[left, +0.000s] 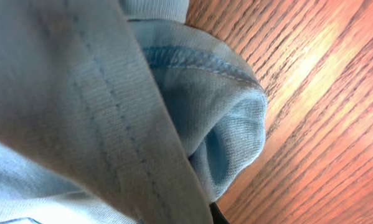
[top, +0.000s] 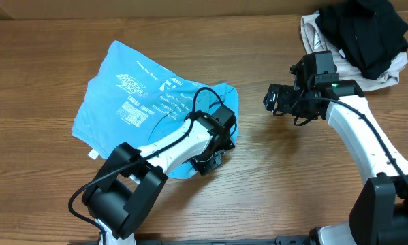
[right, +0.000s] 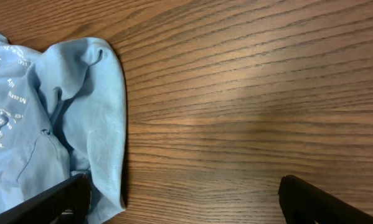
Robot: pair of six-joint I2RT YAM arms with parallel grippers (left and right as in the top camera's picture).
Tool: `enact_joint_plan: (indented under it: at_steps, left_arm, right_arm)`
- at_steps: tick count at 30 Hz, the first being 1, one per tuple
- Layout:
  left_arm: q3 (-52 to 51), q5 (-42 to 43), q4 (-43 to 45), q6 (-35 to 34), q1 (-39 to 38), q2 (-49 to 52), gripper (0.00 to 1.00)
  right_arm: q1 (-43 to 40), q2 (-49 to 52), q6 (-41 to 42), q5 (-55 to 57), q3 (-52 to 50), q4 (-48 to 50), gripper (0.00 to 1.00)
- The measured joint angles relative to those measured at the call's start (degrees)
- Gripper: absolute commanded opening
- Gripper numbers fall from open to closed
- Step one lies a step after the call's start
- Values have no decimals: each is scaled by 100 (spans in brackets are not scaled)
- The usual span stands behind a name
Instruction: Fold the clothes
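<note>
The light blue t-shirt [top: 139, 95] lies spread, a little rumpled, left of centre in the overhead frame, with its small white printed text facing up. The left gripper [top: 206, 165] is down on the shirt's lower right edge and closed tight. It appears to pinch a fold of the stitched hem, though in the left wrist view bunched blue cloth fills roughly the left two thirds of the picture and hides the fingers. Bare wood grain of the bench [top: 278, 184] shows along the right side of that view.

The right gripper [top: 272, 101] sits right of centre in the overhead frame — beside the shirt's right edge, not touching it — with its jaws spread wide and nothing between them. In the right wrist view its dark fingers [right: 61, 200] stand at the bottom corners, the shirt's rounded edge at the left.

In the upper right corner of the overhead frame a black garment [top: 364, 30] is heaped on a beige garment [top: 314, 33] — well apart from the shirt.
</note>
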Motion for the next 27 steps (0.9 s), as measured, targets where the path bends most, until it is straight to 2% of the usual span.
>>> enact_joint_plan:
  at_steps: [8, 20, 27]
  left_arm:
    - [291, -251, -542, -625, 61, 2, 4]
    - [2232, -546, -2124, -1082, 802, 11, 4]
    - [3357, -684, -2422, -1360, 1572, 11, 4]
  right_arm:
    - [0, 0, 0, 0, 0, 4, 100]
    - [15, 0, 2, -52, 0, 76, 100]
    - [271, 0, 0, -70, 0, 205, 100]
